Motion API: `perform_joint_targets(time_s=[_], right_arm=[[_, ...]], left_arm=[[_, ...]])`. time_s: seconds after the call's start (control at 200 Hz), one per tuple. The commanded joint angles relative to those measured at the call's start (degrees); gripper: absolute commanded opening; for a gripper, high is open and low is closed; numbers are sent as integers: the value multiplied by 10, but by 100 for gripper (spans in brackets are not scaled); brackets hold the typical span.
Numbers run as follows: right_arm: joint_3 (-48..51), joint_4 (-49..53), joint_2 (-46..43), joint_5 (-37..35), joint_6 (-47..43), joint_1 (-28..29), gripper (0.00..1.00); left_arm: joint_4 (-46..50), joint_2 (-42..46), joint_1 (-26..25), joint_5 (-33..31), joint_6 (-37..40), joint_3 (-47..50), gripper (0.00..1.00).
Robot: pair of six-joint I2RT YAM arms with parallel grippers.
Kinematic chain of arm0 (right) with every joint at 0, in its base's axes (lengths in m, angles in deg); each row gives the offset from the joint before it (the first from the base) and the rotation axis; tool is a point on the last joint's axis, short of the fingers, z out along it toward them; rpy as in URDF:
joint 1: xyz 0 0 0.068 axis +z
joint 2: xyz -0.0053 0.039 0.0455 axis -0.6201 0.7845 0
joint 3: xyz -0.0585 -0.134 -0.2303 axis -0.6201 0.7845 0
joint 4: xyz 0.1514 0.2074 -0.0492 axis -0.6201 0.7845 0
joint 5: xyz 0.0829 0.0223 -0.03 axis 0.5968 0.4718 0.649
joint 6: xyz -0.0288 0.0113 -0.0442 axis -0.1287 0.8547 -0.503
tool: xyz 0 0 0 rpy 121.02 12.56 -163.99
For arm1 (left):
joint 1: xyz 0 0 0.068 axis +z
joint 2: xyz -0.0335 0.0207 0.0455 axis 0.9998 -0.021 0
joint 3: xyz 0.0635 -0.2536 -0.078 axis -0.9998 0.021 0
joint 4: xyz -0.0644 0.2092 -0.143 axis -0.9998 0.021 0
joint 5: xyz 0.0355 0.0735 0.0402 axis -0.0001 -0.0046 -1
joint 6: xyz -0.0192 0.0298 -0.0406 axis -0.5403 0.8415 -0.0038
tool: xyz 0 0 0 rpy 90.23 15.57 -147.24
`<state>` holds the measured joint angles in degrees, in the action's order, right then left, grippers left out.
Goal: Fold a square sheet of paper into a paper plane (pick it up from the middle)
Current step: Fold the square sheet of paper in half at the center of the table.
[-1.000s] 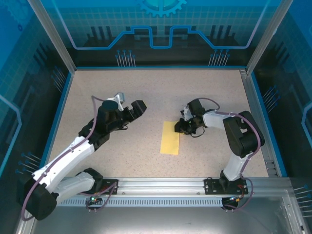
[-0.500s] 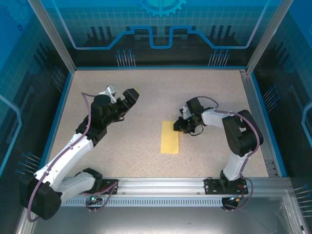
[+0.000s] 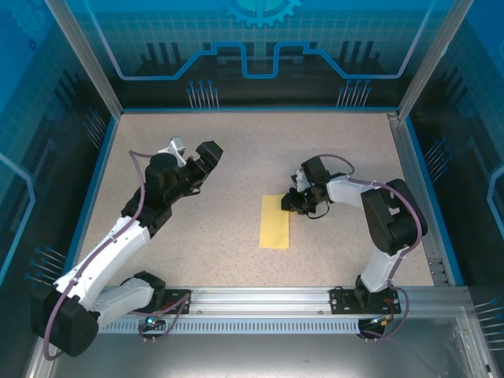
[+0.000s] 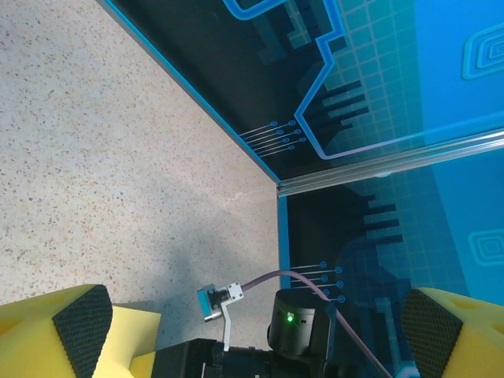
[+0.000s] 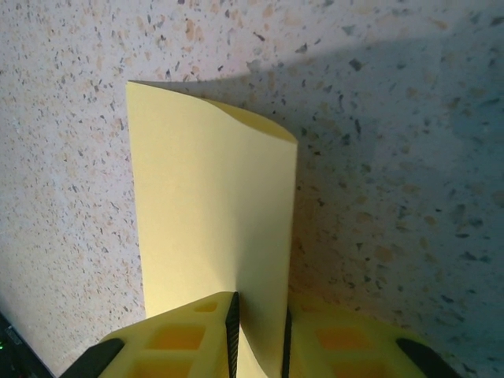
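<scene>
The square sheet of paper lies on the table as a pale-yellow strip, folded in half lengthwise. My right gripper sits low at the strip's far right corner. In the right wrist view the paper rises from the table in a rounded fold. That fold runs between my right gripper's narrowly set pads, which are part open. My left gripper hangs over the table's left half, well away from the paper. In the left wrist view it stands wide open with nothing between its fingertips.
A blue rim and dark glass walls close in the speckled table. The left wrist view looks across at the right arm's camera and black wrist, with the back right corner post behind.
My left arm has pulled back to the left and slightly away from the paper, staying wide open. My right gripper has stayed at the paper's far corner.
</scene>
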<state>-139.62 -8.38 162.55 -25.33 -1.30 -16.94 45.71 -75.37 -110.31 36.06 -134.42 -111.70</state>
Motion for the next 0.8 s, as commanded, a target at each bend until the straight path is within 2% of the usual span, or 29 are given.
perform_joint_targets(time_s=[0.0,0.565,0.795], right_arm=[[-6,18,-15,-12,8,8,22],[4,26,-30,-27,2,8,23],[27,10,-58,-24,8,9,24]], left_arm=[[-15,10,4,-13,-2,3,98],[44,-3,5,31,15,-43,99],[110,11,4,44,35,-45,98]])
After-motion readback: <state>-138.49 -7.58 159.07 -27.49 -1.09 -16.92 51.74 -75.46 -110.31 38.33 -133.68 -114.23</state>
